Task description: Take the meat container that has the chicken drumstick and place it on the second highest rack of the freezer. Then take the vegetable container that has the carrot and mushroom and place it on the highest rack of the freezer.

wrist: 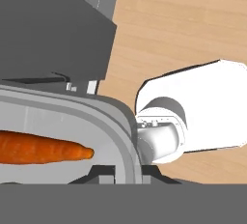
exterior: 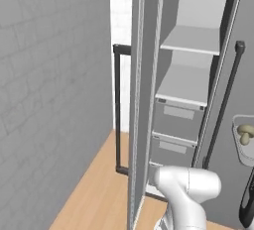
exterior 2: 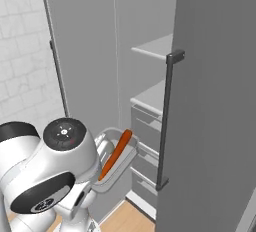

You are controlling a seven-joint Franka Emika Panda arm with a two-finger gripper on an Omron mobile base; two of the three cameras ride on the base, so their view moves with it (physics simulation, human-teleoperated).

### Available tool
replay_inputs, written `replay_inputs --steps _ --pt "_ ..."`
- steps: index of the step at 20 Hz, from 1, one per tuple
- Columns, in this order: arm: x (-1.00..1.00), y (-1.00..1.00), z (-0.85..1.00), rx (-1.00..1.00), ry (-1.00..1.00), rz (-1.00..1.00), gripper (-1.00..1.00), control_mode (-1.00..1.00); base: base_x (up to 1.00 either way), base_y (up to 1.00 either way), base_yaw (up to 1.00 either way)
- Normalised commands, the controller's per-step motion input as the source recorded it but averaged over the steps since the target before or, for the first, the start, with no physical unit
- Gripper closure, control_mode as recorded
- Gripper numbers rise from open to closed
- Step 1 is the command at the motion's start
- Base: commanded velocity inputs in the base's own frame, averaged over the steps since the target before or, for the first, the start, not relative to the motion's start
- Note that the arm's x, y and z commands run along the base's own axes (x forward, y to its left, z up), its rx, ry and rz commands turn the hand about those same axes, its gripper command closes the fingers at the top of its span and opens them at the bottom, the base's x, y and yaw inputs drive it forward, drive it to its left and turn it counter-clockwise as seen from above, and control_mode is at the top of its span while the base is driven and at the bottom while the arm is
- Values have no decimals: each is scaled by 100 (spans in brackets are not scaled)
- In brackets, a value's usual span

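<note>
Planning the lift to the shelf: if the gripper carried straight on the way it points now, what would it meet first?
Likely the wooden floor: the hand view looks down past the container rim gripped by the gripper onto bare boards, with the grey freezer base off to one side. Depth is unclear.

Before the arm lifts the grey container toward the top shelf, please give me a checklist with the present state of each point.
1. Gripper shut on the rim of the grey oval container: ok.
2. Bright orange tapered carrot inside the container: ok.
3. Pale beige mushroom inside the container: ok.
4. Tall grey freezer door open: ok.
5. Highest light-grey rack free of things: ok.
6. Meat container on the second highest rack: not ok; that shelf looks bare.
</note>
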Motion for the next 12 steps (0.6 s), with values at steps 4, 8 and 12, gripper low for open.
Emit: replay_inputs --steps 4,8,12 --pt "0 0 0 0 0 0 100 100 55 -25 -7" --pt "0 0 0 0 0 0 100 100 22 -21 -13" --pt "0 0 0 0 0 0 100 100 12 0 -14"
